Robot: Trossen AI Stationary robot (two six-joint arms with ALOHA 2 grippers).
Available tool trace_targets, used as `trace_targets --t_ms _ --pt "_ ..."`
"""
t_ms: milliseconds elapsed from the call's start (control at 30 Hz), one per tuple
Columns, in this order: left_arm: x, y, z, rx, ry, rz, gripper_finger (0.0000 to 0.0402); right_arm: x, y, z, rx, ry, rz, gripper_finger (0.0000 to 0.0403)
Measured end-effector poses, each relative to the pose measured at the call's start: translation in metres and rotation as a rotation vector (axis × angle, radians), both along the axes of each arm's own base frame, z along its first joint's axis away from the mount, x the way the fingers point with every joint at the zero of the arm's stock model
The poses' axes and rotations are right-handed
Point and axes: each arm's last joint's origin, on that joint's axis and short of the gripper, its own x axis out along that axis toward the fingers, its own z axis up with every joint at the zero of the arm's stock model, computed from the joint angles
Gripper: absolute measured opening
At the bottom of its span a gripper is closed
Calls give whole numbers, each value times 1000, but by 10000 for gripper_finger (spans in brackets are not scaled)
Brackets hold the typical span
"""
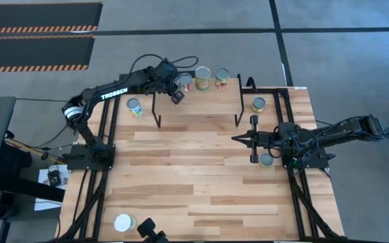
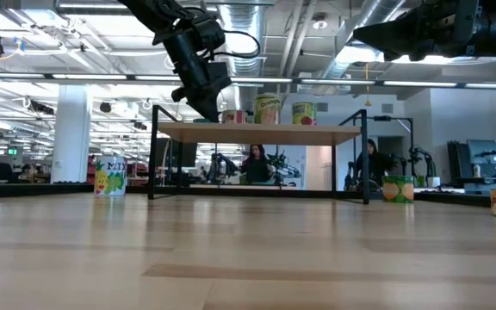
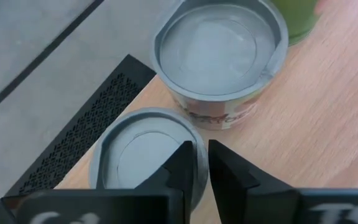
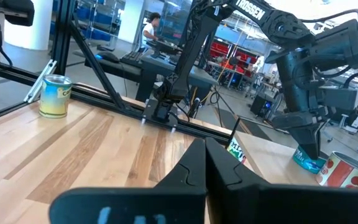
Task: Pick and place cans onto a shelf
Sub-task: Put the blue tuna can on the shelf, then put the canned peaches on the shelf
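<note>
near can: grey-topped tin (image 3: 135, 149) with a blue-ish label (image 4: 304, 160), sitting on the shelf's left end, right at the board's edge
red can: tin with a red label (image 3: 219, 56) just beside the near can on the shelf (image 1: 184, 82); can't tell if the two touch
other shelf cans: two more with green/yellow labels, one (image 1: 202, 74) next to the red can and one (image 1: 222, 77) past that, so there's a row along the top of the board (image 2: 268, 108)
shelf: light-wood board (image 2: 257, 133) on thin black legs, standing at the far side of the table, upright and level
left gripper: reaches in from the left (image 1: 177, 98), angled down over the shelf's left end (image 2: 207, 110); fingers (image 3: 188, 165) are almost together with only a thin slit between them, tips right at the near can's rim. Honestly can't tell whether they're pinching that rim or just sitting above it
loose cans: one (image 1: 135, 106) left of the shelf, one (image 1: 258, 104) just right of it, one (image 1: 267, 160) further towards the front on the right, and a white-topped one (image 1: 123, 223) down at the front-left edge
right gripper: out over the right half of the table (image 1: 237, 139), well apart from the shelf, pointing towards the middle; fingers pressed together, nothing in them (image 4: 205, 158)
table: big wood-plank top (image 1: 194, 175)
background: two people (image 2: 255, 164) visible through the shelf legs in the room behind
</note>
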Motion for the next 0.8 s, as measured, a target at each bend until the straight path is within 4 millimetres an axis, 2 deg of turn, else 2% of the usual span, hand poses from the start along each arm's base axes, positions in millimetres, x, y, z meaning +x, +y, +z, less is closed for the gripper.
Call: trace_targets --t_ms 333,567,800 --pt "-3 0 -1 41 69 31 45 0 0 0 0 0 0 8" --pt "-3 -1 10 64 68 9 45 0 0 0 0 0 0 8" --pt "4 -20 21 108 65 -82 28 0 0 0 -1 -1 0 8"
